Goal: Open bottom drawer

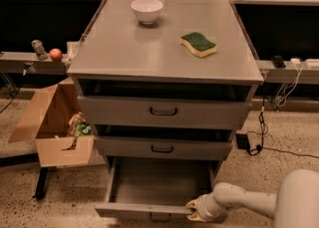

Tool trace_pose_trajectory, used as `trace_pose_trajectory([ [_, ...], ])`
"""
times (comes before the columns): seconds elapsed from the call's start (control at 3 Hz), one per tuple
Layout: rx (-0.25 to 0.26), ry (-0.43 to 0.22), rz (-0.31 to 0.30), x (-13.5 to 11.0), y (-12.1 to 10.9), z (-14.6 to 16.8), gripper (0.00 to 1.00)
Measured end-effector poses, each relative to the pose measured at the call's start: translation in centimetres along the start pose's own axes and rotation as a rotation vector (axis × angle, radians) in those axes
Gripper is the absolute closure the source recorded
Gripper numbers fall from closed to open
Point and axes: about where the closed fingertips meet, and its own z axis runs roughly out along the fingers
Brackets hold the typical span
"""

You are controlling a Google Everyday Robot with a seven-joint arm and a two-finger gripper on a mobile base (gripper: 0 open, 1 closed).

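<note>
The bottom drawer (pixel 159 179) of the grey metal cabinet stands pulled far out, showing its plain grey inside. Its slim front (pixel 139 212) is at the lower edge of the camera view, with the small dark handle (pixel 159 218) wholly in view. My gripper (pixel 198 211) is at the right end of the drawer front, at its top edge. My white arm (pixel 259 204) comes in from the lower right. The top drawer (pixel 162 111) and middle drawer (pixel 162 148) stand slightly open.
A white bowl (pixel 146 10) and a green-and-yellow sponge (pixel 198 44) lie on the cabinet top (pixel 124 53). An open cardboard box (pixel 55 122) sits on the floor to the left. Cables and a power adapter (pixel 243 141) lie to the right.
</note>
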Motion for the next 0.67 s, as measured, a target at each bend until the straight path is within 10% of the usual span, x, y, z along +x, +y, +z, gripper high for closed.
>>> trace_pose_trajectory([
  [0.67, 0.000, 0.000, 0.000, -0.17, 0.05, -0.31, 0.76],
])
